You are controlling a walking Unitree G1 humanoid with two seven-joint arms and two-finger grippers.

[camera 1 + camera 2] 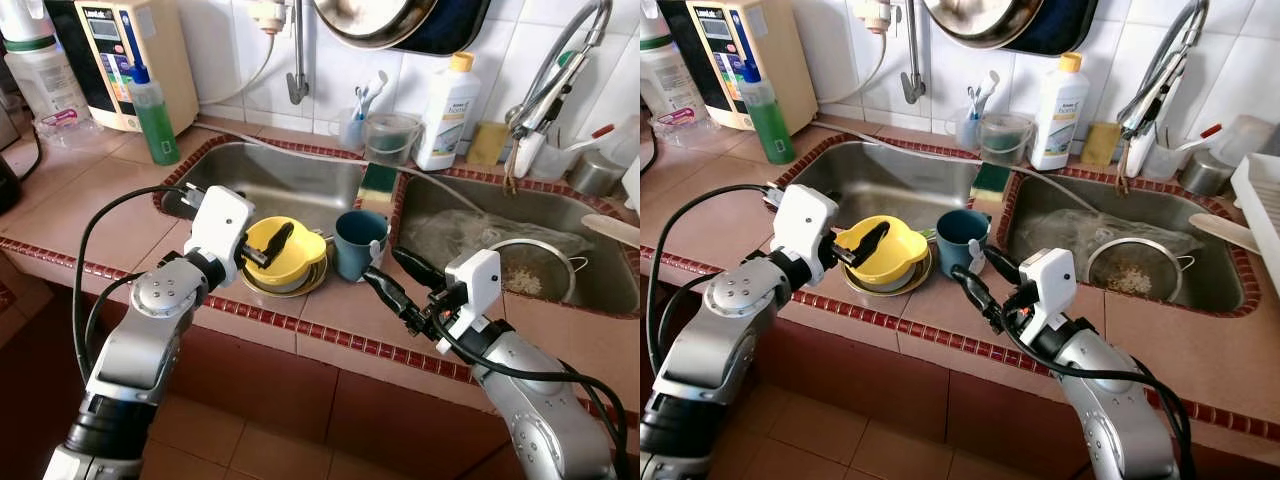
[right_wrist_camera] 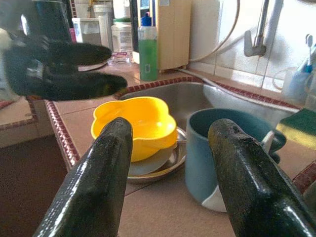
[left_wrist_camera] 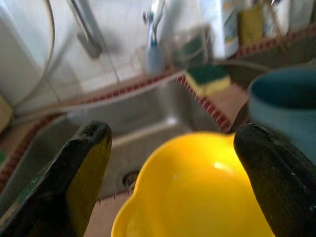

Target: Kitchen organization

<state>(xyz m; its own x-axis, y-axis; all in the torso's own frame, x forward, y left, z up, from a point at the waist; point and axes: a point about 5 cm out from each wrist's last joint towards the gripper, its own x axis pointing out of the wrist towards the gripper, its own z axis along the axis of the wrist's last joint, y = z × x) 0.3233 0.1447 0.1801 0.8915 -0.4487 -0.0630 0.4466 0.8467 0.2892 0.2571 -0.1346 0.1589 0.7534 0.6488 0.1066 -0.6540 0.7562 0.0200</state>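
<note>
A: Start with the largest item. What surrounds the work area?

B: A double steel sink (image 1: 290, 175) set in a tiled counter (image 1: 80, 215). A strainer (image 1: 530, 270) sits in the right basin. Behind the sink stand a white detergent bottle (image 1: 447, 110), a green soap bottle (image 1: 154, 115) and a water unit (image 1: 135, 55). A green-and-yellow sponge (image 1: 379, 183) lies on the divider.

A: Where are the items to organise?

B: On the counter's front ledge in front of the left basin. A yellow bowl (image 1: 290, 250) rests on a white dish, stacked on a shallow steel plate (image 2: 168, 165). A teal mug (image 1: 360, 243) stands just beside the stack on its right, apparently touching it.

A: Gripper status?

B: The left gripper (image 1: 268, 247) is spread wide, its fingers hovering over the bowl's near rim and holding nothing. The right gripper (image 1: 393, 275) is also spread, pointed at the mug from the front, gripping nothing.

A: Handling properties?

B: The bowl looks like light, stiff plastic with a glossy, lobed rim; expect slip. Recommended hold: pinch across the rim wall, one finger inside, one outside. The mug is probably ceramic, heavier and breakable; grip across the rim or body.

A: Obstructions?

B: The mug crowds the bowl's right side. Lifting the bowl may drag the loose dish beneath. The ledge edge is near, so a nudged stack could fall.
</note>
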